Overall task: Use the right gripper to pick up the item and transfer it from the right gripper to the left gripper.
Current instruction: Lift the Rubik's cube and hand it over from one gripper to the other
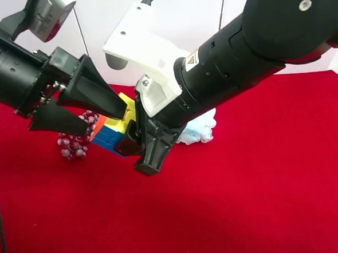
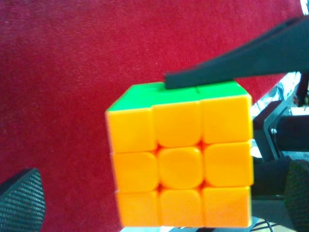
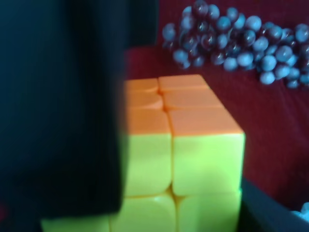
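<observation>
A Rubik's cube with orange, yellow, blue and green faces hangs in the air above the red cloth. The arm at the exterior high view's right is my right arm. Its gripper is shut on the cube, with one black finger against the cube's side. My left gripper is open. Its textured pads stand apart on either side of the cube without pressing it. A right finger lies across the cube's green face.
A bunch of dark purple grapes lies on the red cloth below the left gripper; it also shows in the right wrist view. A crumpled white and pale blue thing lies behind the right arm.
</observation>
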Action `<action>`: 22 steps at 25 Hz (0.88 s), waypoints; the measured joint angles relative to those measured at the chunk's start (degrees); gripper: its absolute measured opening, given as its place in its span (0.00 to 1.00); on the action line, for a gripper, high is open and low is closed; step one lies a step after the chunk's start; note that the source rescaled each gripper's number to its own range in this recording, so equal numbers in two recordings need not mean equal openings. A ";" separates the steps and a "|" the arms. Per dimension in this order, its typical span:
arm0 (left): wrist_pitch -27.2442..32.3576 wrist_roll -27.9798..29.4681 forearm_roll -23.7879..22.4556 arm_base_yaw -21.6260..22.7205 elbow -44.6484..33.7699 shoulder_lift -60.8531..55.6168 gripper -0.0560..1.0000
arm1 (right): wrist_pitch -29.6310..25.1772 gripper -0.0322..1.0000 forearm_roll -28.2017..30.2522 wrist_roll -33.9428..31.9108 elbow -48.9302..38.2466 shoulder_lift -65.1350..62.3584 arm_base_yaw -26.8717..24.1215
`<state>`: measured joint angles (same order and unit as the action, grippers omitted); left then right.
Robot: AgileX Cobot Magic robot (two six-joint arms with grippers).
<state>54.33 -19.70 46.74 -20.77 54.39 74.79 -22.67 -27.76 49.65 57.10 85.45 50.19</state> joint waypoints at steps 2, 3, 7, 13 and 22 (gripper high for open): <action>-1.54 -0.13 0.06 -1.52 0.00 0.00 0.99 | 0.58 0.03 -1.05 0.34 0.00 0.29 0.00; -2.17 -0.13 0.06 -2.02 0.00 0.00 0.99 | 0.58 0.03 -1.46 0.47 0.00 0.35 0.00; -4.21 -0.20 0.21 -2.25 0.00 0.00 0.99 | 0.84 0.03 -2.03 0.67 0.00 0.47 0.00; -4.38 -0.20 0.79 -2.25 0.00 0.06 0.98 | 3.03 0.03 -4.23 1.45 0.00 0.49 0.00; -3.84 -0.09 2.10 -2.25 0.00 0.11 0.69 | 4.81 0.03 -8.73 5.61 0.00 0.53 0.11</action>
<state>50.49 -19.79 48.84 -23.02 54.39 74.90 -17.86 -36.49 55.26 57.10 85.99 50.30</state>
